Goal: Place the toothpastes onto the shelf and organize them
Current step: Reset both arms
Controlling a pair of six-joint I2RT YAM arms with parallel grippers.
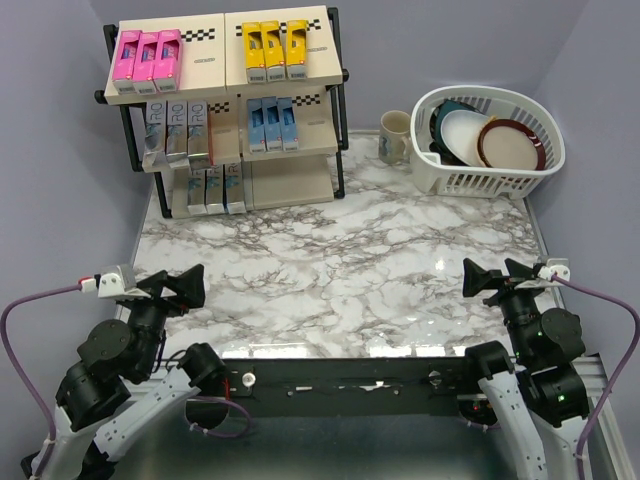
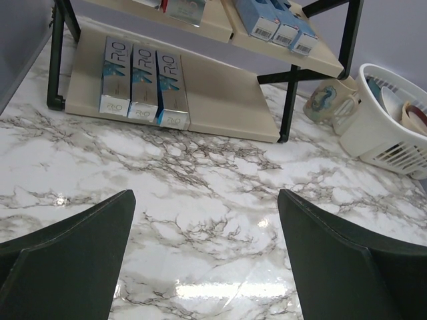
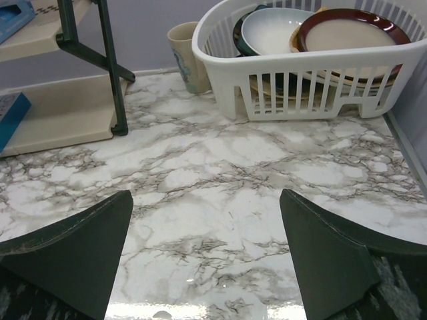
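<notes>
Toothpastes: every carton in view is on the shelf (image 1: 290, 185), far ahead of both sets of jaws, none near either. Pink trio (image 1: 148, 55) and yellow trio (image 1: 274, 48) are on the top board. Silver-teal cartons (image 1: 180, 130) and light blue ones (image 1: 272, 122) are on the middle board. The teal row (image 1: 215, 188) is on the bottom board, straight ahead of the left jaws and lying flat side by side, touching.

Handling, as a judgement: light, stiff card boxes with glossy skin, so likely slick. Walls would dent under a hard squeeze. Best hold is across the narrow width at mid-length, pads on the long flat faces. Packed rows leave little finger gap, so go for an end carton first.

Left gripper (image 1: 180, 285): jaws spread fully wide, nothing between them, only bare marble table (image 1: 350, 260) below. Right gripper (image 1: 490, 278): same, wide and empty. White dish basket (image 1: 490, 180) sits ahead and slightly right of the right jaws, with the mug (image 1: 395, 135) ahead-left, between basket and shelf.

Task looks essentially done; at most some row straightening is left.
</notes>
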